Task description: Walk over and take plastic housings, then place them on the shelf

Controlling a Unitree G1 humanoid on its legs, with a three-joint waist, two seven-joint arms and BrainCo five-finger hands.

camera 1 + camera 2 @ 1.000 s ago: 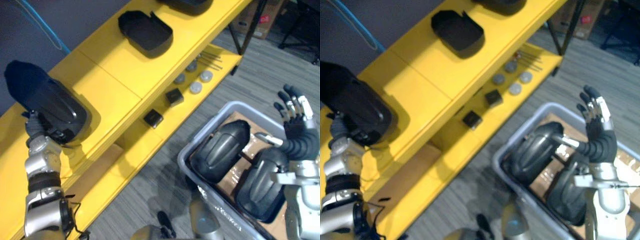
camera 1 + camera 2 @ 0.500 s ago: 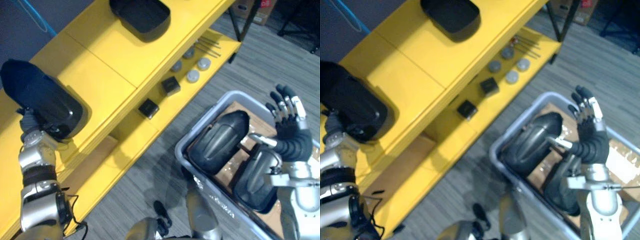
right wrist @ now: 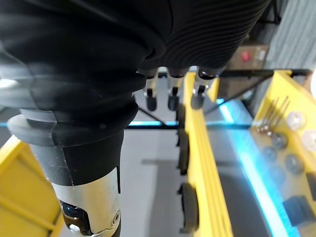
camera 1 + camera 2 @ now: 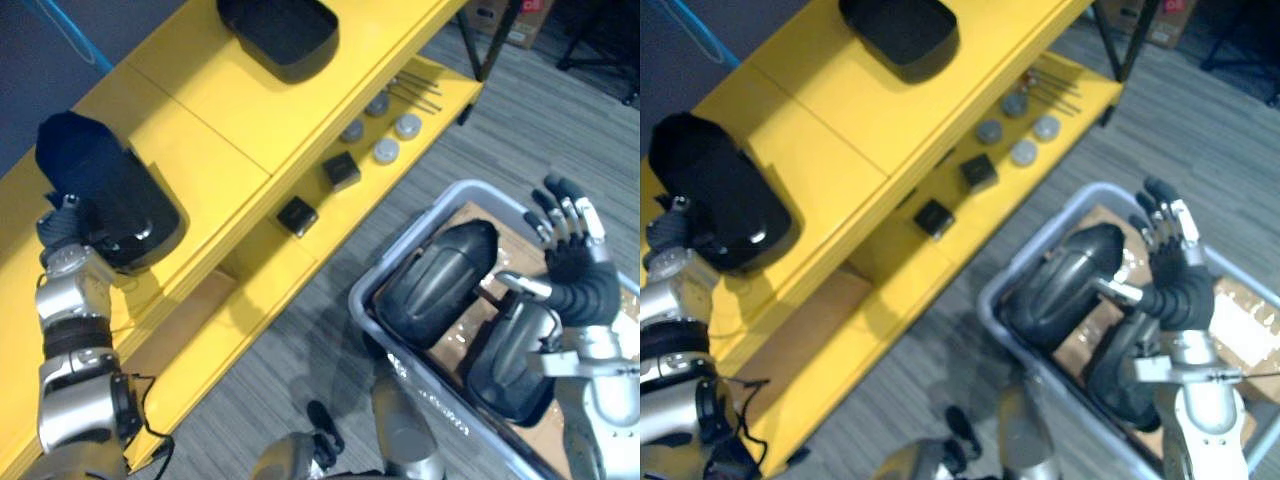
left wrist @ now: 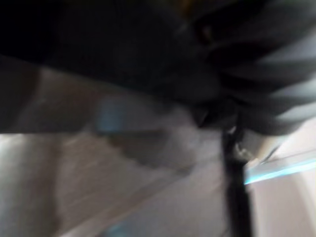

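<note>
Plastic housing [image 4: 112,200] rests on the shelf [image 4: 200,110], your left hand [image 4: 60,235] steadying its near end, grip impossible to tell; your right hand [image 4: 574,262] hangs splayed, free.

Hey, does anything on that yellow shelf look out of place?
Nothing spilled or broken. The black housing at the left hand sits close to the front edge of the yellow shelf, hollow side up, like the other housing.
</note>
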